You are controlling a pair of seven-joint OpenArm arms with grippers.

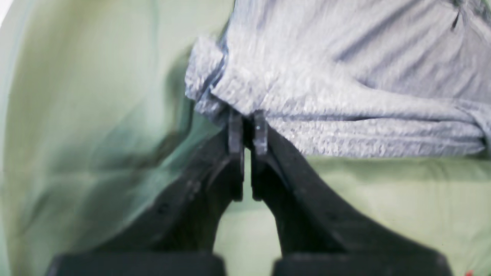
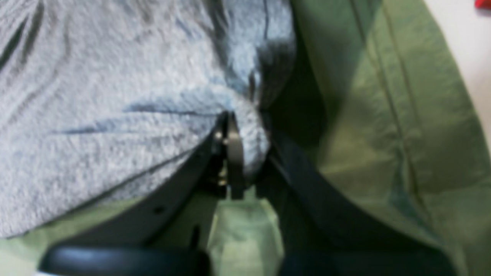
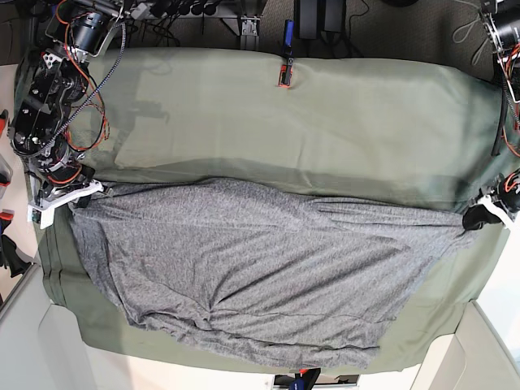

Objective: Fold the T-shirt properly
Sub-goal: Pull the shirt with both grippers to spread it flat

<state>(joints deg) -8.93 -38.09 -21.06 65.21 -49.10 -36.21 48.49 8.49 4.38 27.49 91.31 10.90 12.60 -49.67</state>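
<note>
The heather-grey T-shirt (image 3: 260,268) lies stretched wide across the near half of the olive-green table cloth (image 3: 325,122), wrinkled, with its lower edge bunched near the front. My left gripper (image 3: 475,218) at the right edge is shut on a corner of the shirt; in the left wrist view the fingertips (image 1: 245,128) pinch the hem of the shirt (image 1: 345,76). My right gripper (image 3: 77,197) at the left edge is shut on the opposite corner; in the right wrist view the jaws (image 2: 245,153) clamp a wad of the shirt (image 2: 96,96).
A small red and black object (image 3: 284,75) sits at the table's back edge. Cables and gear (image 3: 244,16) line the back. The cloth hangs over the table's front corners (image 3: 65,301). Pale floor shows beyond the cloth (image 2: 472,57).
</note>
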